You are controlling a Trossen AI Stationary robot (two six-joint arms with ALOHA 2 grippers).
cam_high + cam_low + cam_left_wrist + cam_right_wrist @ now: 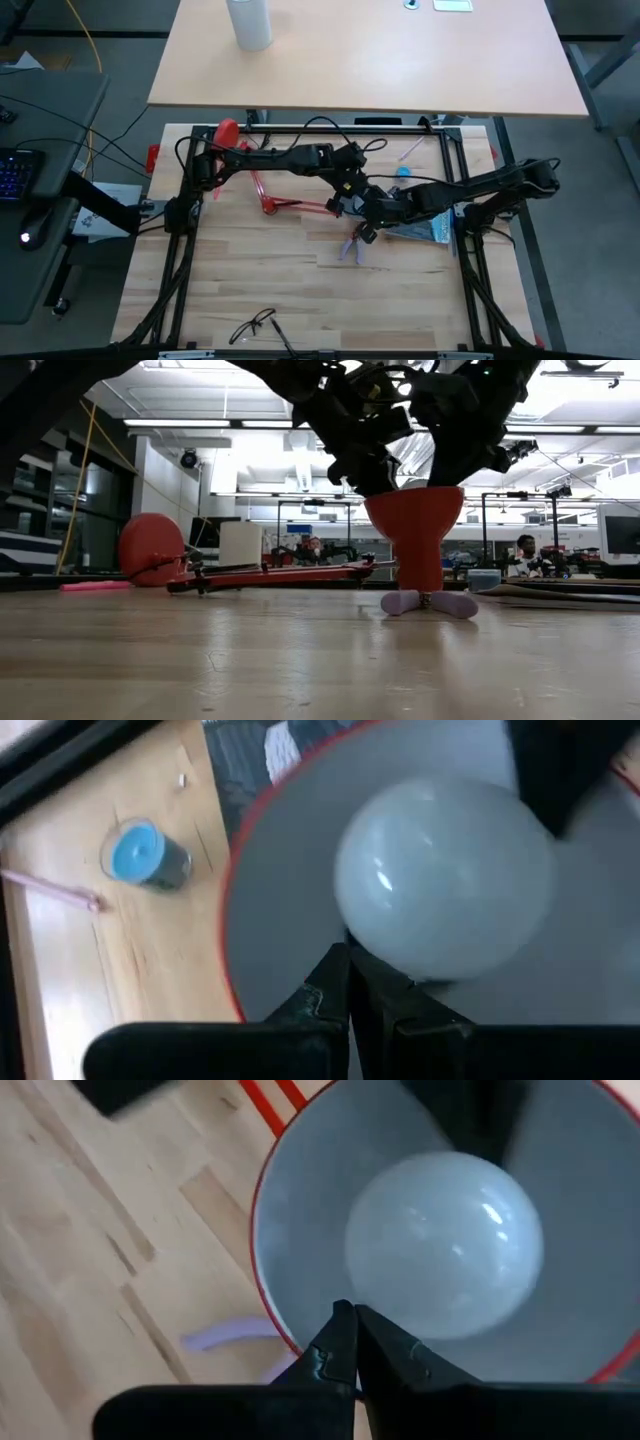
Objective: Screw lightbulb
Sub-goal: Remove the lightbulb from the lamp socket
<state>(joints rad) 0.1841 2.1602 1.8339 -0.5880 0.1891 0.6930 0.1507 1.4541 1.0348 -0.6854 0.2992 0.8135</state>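
The white frosted lightbulb (pixel 445 880) sits inside the red lamp's white-lined cone shade (pixel 285 870), and also shows in the right wrist view (pixel 445 1245). In the low view the shade (pixel 415 530) stands with its opening up. The lamp's red base (pixel 150 550) and thin red arms (pixel 265 195) lie to the left. My left gripper (pixel 350 960) and right gripper (pixel 346 1315) are both shut. Their tips reach in over the shade's opening from opposite sides, close beside the bulb. In the high view both grippers (pixel 360 205) hide the bulb. My left gripper's shut fingertips (pixel 335 970) point down into the shade right at the bulb's edge (pixel 375 955); I cannot tell whether they touch it. My right gripper's shut fingertips (pixel 340 1325) cross the shade's rim (pixel 290 1342) next to the bulb (pixel 380 1315); I cannot tell whether they touch either.
A lilac-handled thing (pixel 430 603) lies under the shade, toward the near edge (pixel 352 248). A blue-topped cup (pixel 140 855) and a pink pen (pixel 50 890) lie on the far side. A flat grey-blue bag (pixel 430 230) lies at the right, glasses (pixel 255 325) near the front, and a tall white cylinder (pixel 248 22) stands on the far table.
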